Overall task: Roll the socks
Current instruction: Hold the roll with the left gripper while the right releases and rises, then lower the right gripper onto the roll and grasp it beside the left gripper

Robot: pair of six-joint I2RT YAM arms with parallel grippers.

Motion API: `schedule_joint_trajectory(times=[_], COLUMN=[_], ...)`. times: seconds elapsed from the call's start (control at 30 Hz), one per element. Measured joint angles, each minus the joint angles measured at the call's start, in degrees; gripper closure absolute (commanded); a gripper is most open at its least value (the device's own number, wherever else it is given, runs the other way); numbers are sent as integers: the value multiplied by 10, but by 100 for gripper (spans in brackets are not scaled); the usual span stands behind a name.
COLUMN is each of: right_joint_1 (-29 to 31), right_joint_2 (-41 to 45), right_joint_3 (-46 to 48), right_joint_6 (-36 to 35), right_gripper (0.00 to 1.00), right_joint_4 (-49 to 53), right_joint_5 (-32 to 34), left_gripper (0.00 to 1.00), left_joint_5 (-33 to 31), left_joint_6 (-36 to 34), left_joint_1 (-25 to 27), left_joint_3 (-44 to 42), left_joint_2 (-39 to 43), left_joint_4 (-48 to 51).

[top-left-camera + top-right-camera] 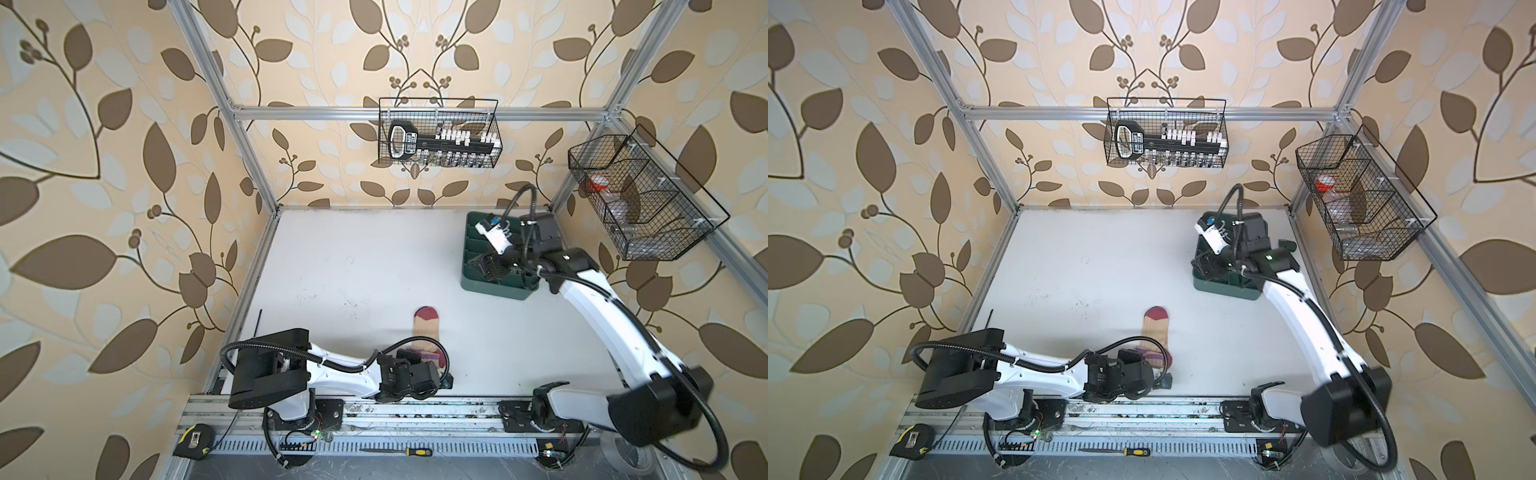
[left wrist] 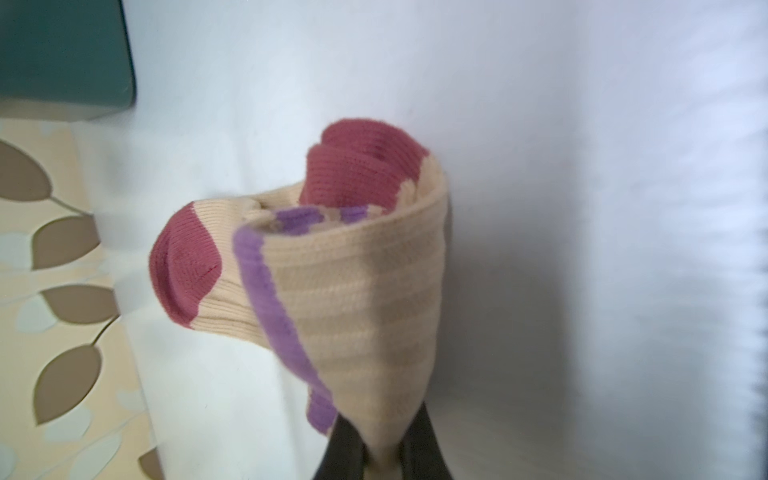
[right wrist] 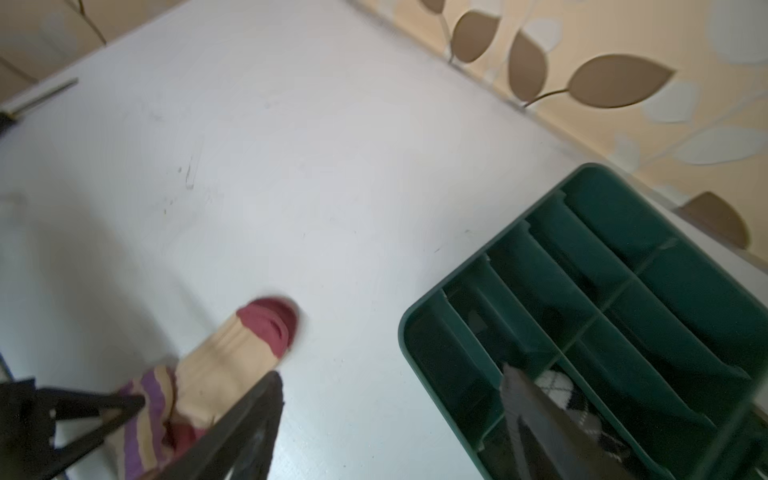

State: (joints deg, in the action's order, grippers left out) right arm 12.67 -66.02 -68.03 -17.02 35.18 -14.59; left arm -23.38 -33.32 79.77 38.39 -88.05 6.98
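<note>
The beige sock (image 1: 426, 328) (image 1: 1155, 328), with a maroon toe and purple stripes, lies near the table's front middle with its toe pointing to the back. My left gripper (image 1: 411, 357) (image 2: 384, 457) is shut on its striped cuff end, and the fabric (image 2: 361, 299) bunches up from the jaws. My right gripper (image 1: 484, 266) (image 3: 390, 374) hangs open over the green tray (image 1: 494, 293) (image 3: 415, 316) at the back right, holding nothing. The black argyle sock (image 3: 557, 388) lies in a tray compartment beside one finger. Both top views hide it behind the arm.
Two black wire baskets hang on the walls, one at the back (image 1: 438, 133) and one at the right (image 1: 640, 199). A black-handled screwdriver lies at the table's left edge. A tape measure (image 1: 193, 440) and a screwdriver (image 1: 399, 451) sit on the front rail.
</note>
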Motion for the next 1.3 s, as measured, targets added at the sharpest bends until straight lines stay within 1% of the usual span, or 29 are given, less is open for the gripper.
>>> schedule_joint_trajectory(times=[0.1, 0.2, 0.3, 0.5, 0.63, 0.73, 0.83, 1.0, 1.17, 1.3], right_joint_1=[1, 1, 1, 1, 1, 2, 12, 54, 136, 232], right_joint_2=[63, 83, 95, 179, 223, 249, 291, 363, 418, 453], right_joint_3=[34, 51, 76, 134, 161, 189, 230, 270, 289, 305], right_joint_6=[4, 10, 21, 26, 21, 7, -30, -132, -251, -351], right_gripper=[9, 10, 10, 11, 14, 14, 15, 16, 19, 22], right_joint_4=[-20, -22, -24, -55, -73, -89, -106, -119, -100, -25], right_joint_5=[12, 28, 65, 141, 171, 187, 196, 195, 171, 156], left_gripper=[100, 100, 100, 100, 100, 100, 100, 100, 100, 100], left_joint_5=[43, 82, 132, 224, 263, 299, 355, 449, 548, 619], left_joint_6=[-14, -24, -20, 21, 46, 74, 112, 166, 219, 260], left_joint_1=[0, -5, -24, -73, -89, -109, -139, -187, -234, -269], left_joint_3=[26, 56, 76, 115, 146, 181, 211, 238, 267, 273], left_joint_2=[-21, -42, -49, -59, -78, -103, -127, -154, -192, -214], left_joint_4=[-2, -1, 14, 68, 104, 135, 154, 175, 195, 197])
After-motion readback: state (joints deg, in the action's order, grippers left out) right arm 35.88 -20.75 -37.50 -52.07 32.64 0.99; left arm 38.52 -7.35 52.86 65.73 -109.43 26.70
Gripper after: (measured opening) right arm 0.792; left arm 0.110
